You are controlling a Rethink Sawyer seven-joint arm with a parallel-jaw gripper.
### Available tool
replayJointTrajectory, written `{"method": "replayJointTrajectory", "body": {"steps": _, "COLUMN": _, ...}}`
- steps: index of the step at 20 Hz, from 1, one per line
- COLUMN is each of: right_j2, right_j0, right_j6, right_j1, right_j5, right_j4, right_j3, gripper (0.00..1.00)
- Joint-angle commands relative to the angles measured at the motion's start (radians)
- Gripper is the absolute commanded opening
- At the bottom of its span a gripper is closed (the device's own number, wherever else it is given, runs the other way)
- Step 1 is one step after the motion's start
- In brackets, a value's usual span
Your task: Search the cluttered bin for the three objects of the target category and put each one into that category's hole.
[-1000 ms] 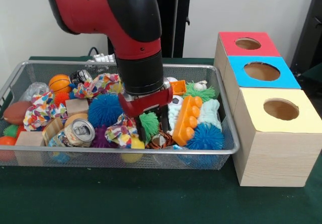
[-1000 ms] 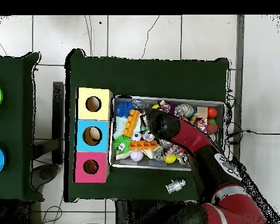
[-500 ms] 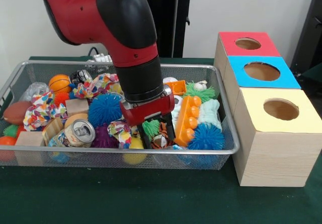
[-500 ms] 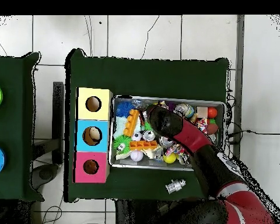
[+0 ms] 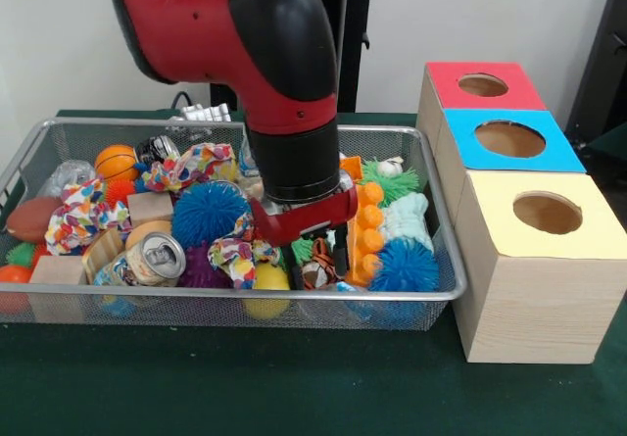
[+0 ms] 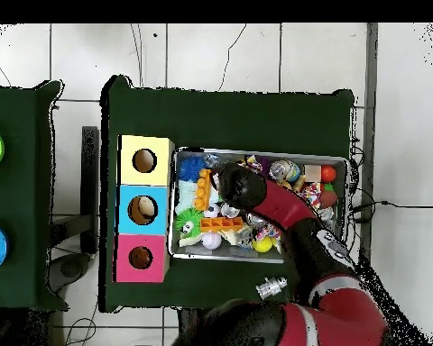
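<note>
The gripper [image 5: 323,253] is lowered into the bin [image 5: 431,289], fingers apart astride the tiger toy [image 5: 315,273] beside the orange block [image 5: 362,235], sweeping through the clutter to search.

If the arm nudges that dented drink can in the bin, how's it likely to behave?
The drink can looks opened and dented, so probably light and easily crushed. Lying tilted on loose clutter in the mesh bin, it may roll or slide rather than stay put.

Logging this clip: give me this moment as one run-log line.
gripper: down in bin beside orange block | grip state: unclear | boxes: nothing entering holes
</note>
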Motion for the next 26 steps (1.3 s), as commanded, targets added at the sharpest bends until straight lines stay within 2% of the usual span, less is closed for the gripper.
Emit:
{"method": "replayJointTrajectory", "body": {"steps": 1, "right_j2": -0.289, "right_j0": 0.163, "right_j6": 0.298, "right_j1": 0.079, "right_j5": 0.237, "right_j4": -0.011, "right_j3": -0.135, "gripper": 1.0}}
{"method": "replayJointTrajectory", "body": {"steps": 2, "right_j2": -0.356, "right_j0": 0.208, "right_j6": 0.314, "right_j1": 0.093, "right_j5": 0.265, "right_j4": -0.017, "right_j3": -0.165, "gripper": 1.0}}
{"method": "replayJointTrajectory", "body": {"steps": 5, "right_j2": -0.454, "right_j0": 0.276, "right_j6": 0.392, "right_j1": 0.124, "right_j5": 0.29, "right_j4": 0.013, "right_j3": -0.192, "gripper": 1.0}}
{"method": "replayJointTrajectory", "body": {"steps": 6, "right_j2": -0.518, "right_j0": 0.321, "right_j6": 0.464, "right_j1": 0.155, "right_j5": 0.312, "right_j4": 0.042, "right_j3": -0.215, "gripper": 1.0}}
{"method": "replayJointTrajectory", "body": {"steps": 7, "right_j2": -0.546, "right_j0": 0.34, "right_j6": 0.506, "right_j1": 0.168, "right_j5": 0.312, "right_j4": 0.063, "right_j3": -0.22, "gripper": 1.0}}
{"method": "replayJointTrajectory", "body": {"steps": 8, "right_j2": -0.534, "right_j0": 0.336, "right_j6": 0.568, "right_j1": 0.159, "right_j5": 0.259, "right_j4": 0.115, "right_j3": -0.193, "gripper": 1.0}}
{"method": "replayJointTrajectory", "body": {"steps": 9, "right_j2": -0.525, "right_j0": 0.334, "right_j6": 0.595, "right_j1": 0.154, "right_j5": 0.249, "right_j4": 0.142, "right_j3": -0.18, "gripper": 1.0}}
{"method": "replayJointTrajectory", "body": {"steps": 11, "right_j2": -0.487, "right_j0": 0.32, "right_j6": 0.575, "right_j1": 0.12, "right_j5": 0.178, "right_j4": 0.159, "right_j3": -0.143, "gripper": 1.0}}
{"method": "replayJointTrajectory", "body": {"steps": 13, "right_j2": -0.393, "right_j0": 0.257, "right_j6": 0.462, "right_j1": 0.082, "right_j5": 0.051, "right_j4": 0.109, "right_j3": -0.086, "gripper": 1.0}}
{"method": "replayJointTrajectory", "body": {"steps": 14, "right_j2": -0.345, "right_j0": 0.217, "right_j6": 0.354, "right_j1": 0.072, "right_j5": 0.01, "right_j4": 0.029, "right_j3": -0.073, "gripper": 1.0}}
{"method": "replayJointTrajectory", "body": {"steps": 15, "right_j2": -0.329, "right_j0": 0.204, "right_j6": 0.303, "right_j1": 0.07, "right_j5": -0.002, "right_j4": -0.022, "right_j3": -0.072, "gripper": 1.0}}
{"method": "replayJointTrajectory", "body": {"steps": 18, "right_j2": -0.228, "right_j0": 0.13, "right_j6": 0.303, "right_j1": 0.05, "right_j5": -0.058, "right_j4": -0.047, "right_j3": -0.018, "gripper": 1.0}}
{"method": "replayJointTrajectory", "body": {"steps": 21, "right_j2": -0.207, "right_j0": 0.12, "right_j6": 0.313, "right_j1": 0.047, "right_j5": -0.066, "right_j4": -0.075, "right_j3": -0.007, "gripper": 1.0}}
{"method": "replayJointTrajectory", "body": {"steps": 26, "right_j2": -0.081, "right_j0": 0.05, "right_j6": 0.303, "right_j1": 0.036, "right_j5": -0.128, "right_j4": -0.134, "right_j3": 0.036, "gripper": 1.0}}
